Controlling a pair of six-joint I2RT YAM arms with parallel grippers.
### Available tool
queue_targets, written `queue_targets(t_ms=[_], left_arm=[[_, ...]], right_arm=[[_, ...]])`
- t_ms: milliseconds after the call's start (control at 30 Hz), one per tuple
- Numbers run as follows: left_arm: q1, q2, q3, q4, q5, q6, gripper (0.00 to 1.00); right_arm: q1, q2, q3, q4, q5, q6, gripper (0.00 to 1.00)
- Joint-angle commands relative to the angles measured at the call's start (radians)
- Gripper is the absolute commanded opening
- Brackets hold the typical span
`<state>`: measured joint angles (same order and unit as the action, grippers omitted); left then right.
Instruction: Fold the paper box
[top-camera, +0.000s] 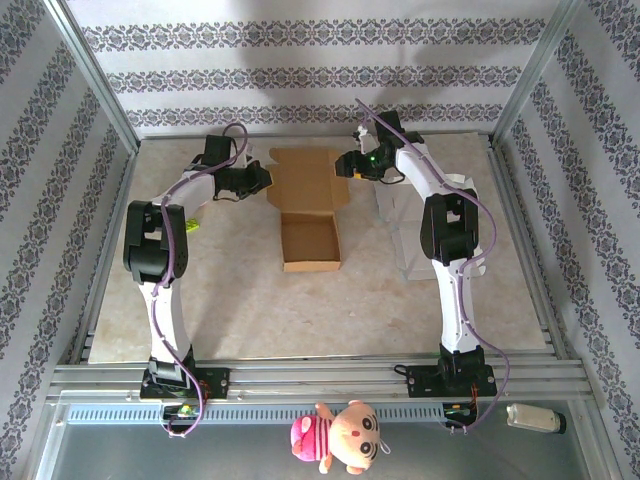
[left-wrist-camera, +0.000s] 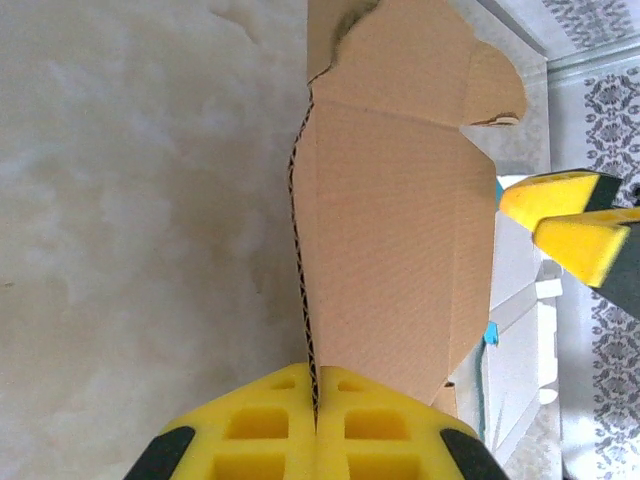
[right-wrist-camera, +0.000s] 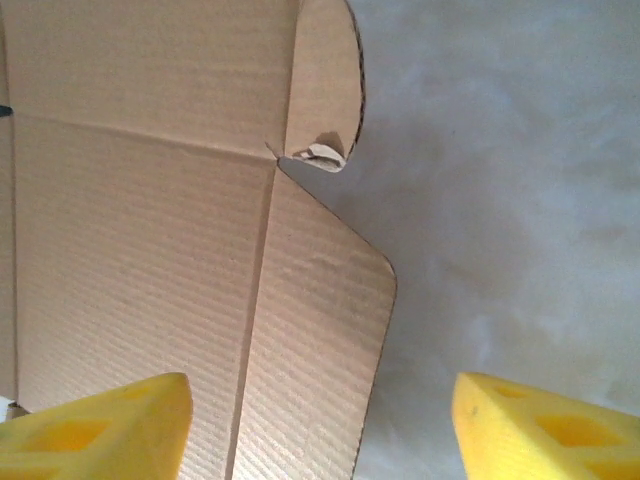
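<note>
one paper box (top-camera: 310, 240) on marbled table (top-camera: 400, 310) | striped walls (top-camera: 300, 75) | metal frame (top-camera: 320, 372)

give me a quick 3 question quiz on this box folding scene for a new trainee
1. True or false: the left claw is shut on an edge of the paper box.
2. Pick one. The right claw is: A) shut on a cup, B) open, hovering at the lid's side flap, C) shut on a pen.
3. Fill in: the box's lid is ____, not folded shut.

Key: 1 true; 2 B; 3 open
</note>
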<state>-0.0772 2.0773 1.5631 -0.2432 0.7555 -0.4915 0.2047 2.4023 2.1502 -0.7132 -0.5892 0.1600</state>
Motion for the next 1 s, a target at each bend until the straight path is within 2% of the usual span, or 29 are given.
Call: queue_targets(t_ms=[0,167,233,300,433,567,700,767,967], left_arm=[[0.001,-0.066,0.021,0.034,0.041,0.093,0.0],[0.001,-0.072,0.019,0.049,0.055,0.139,0.0],[0.001,-0.072,0.018,0.052,0.062,0.156,0.0],[0.001,-0.071,0.013,0.066,0.067,0.162,0.0],[0.001,-0.06,0.011,0.085,0.081,0.16,0.0],[0.001,-0.055,0.011,0.08,0.082,0.175,0.0],[0.001,-0.058,0.011,0.079,0.077,0.19,0.0],[0.001,-0.064,0.01,0.081,0.066,0.196,0.0],[-0.005,-0.117,-0.071,0.222,0.044,0.15,0.12]], right_arm=[[-0.002,-0.065,-0.049,0.03,-0.065,0.014,0.6],[-0.012,-0.079,-0.086,0.093,-0.09,0.072,0.48],[-0.01,-0.081,-0.098,0.106,-0.099,0.072,0.5],[-0.011,-0.075,-0.105,0.116,-0.103,0.073,0.58],[-0.018,-0.062,-0.131,0.163,-0.129,0.09,0.57],[-0.016,-0.057,-0.127,0.167,-0.145,0.088,0.46],[-0.016,-0.077,-0.133,0.163,-0.135,0.089,0.28],[-0.013,-0.104,-0.155,0.168,-0.125,0.082,0.24],[0.025,-0.228,-0.273,0.216,-0.014,0.067,0.13]])
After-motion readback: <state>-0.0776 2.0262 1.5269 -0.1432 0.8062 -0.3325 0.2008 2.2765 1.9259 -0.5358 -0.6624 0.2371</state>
